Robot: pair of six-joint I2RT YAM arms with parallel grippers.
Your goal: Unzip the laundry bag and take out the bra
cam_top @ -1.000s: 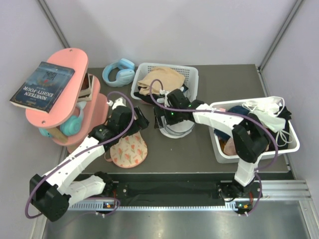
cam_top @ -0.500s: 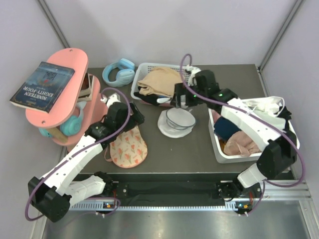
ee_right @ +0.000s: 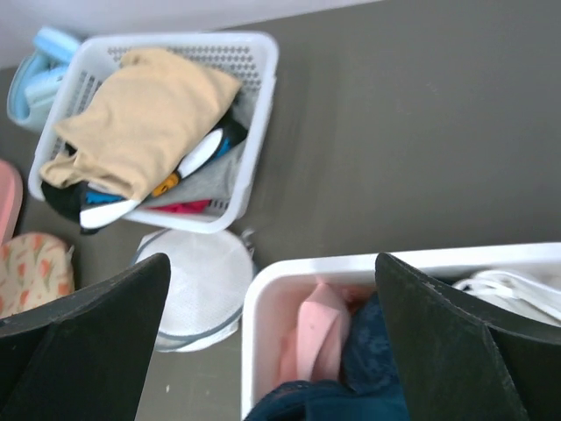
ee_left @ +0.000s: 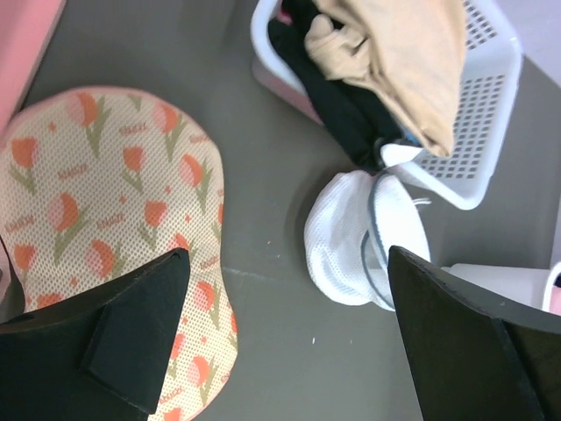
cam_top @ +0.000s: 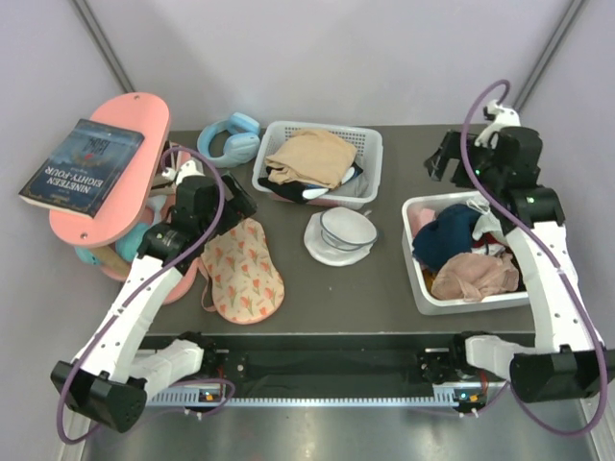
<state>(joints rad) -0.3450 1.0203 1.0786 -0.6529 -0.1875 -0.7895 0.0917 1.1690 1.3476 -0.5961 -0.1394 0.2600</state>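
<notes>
My left gripper [ee_left: 285, 263] spread wide, empty, over the bra [cam_top: 245, 274] | my right gripper [ee_right: 272, 272] spread wide, empty, high at far right | bra lies on the table [cam_top: 384, 298], just left of the gaping laundry bag [cam_top: 341, 235] | step: removal looks done | next: I park clear

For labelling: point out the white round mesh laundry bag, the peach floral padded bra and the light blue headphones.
white round mesh laundry bag [ee_left: 337, 241]: left wrist view, on its mesh dome.
peach floral padded bra [cam_top: 245, 279]: top external view, middle of the padded fabric.
light blue headphones [cam_top: 238, 146]: top external view, on an ear cup.
</notes>
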